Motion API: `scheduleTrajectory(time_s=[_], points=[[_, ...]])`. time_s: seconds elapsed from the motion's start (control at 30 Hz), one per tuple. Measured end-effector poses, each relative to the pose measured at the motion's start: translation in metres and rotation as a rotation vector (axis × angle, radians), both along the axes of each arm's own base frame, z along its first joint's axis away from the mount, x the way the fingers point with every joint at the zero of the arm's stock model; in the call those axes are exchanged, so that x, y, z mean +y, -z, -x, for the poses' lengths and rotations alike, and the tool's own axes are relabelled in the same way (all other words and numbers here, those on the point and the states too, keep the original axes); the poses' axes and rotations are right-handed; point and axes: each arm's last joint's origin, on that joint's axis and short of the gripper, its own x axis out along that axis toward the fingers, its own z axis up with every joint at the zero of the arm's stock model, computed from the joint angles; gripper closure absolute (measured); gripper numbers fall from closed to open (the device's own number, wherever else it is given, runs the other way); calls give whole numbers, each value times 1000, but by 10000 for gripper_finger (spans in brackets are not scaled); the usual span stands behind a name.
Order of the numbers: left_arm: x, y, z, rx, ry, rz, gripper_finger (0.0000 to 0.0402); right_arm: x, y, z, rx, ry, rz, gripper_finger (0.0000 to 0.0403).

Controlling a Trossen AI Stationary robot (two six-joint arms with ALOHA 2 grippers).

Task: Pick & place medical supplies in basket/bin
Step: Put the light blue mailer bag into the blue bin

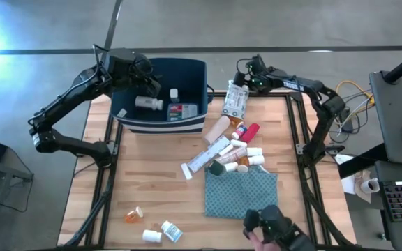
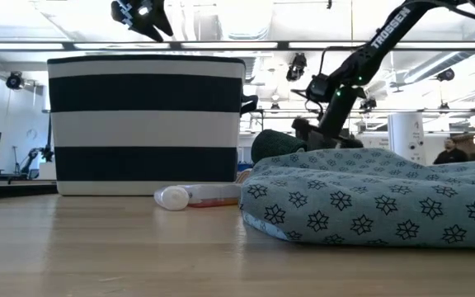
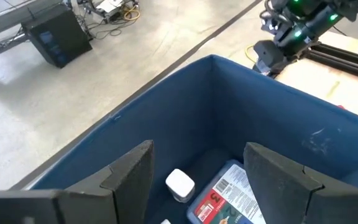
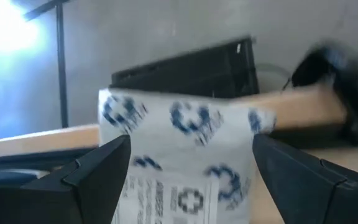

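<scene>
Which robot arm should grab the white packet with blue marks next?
The right. Its gripper hovers open right by the packet at the table's far edge, fingers either side in its wrist view. The left gripper is over the bin.

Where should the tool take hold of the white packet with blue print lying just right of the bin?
Best across its short width, coming straight down. The flat white packet with blue print lies with its far end raised over the table's black frame, long axis pointing away from the dark navy plastic bin corner. The right tool sits at its far end, fingers open either side.

Dark jointed arms, white TROSSEN lettering, green wrist lights.
</scene>
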Motion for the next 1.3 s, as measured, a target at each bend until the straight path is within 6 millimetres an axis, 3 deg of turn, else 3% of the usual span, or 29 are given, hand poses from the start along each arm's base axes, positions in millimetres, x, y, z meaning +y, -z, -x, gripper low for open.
scheduleTrajectory(time_s=[0.1, 0.27, 0.47, 0.67, 0.8, 1.1, 1.3], points=[[0, 0, 0, -9, -7, 8, 173, -6, -5, 2, 34, -15, 28, 76], [0, 0, 0, -20, -14, 17, 173, -21, 4, 6, 39, 17, 14, 76], [0, 0, 0, -28, -20, 23, 173, -40, 30, 1, 29, 40, -89, 76], [0, 0, 0, -38, -28, 33, 173, -55, 43, -11, 59, -32, -165, 76], [0, 0, 0, -40, -30, 36, 173, -61, 41, -18, 61, -206, -220, 76], [1, 2, -2, -33, -30, 40, 173, -49, 28, -20, 125, -550, -336, 76], [2, 3, -4, -31, -30, 41, 173, -28, 27, -28, -71, -749, -485, 76]])
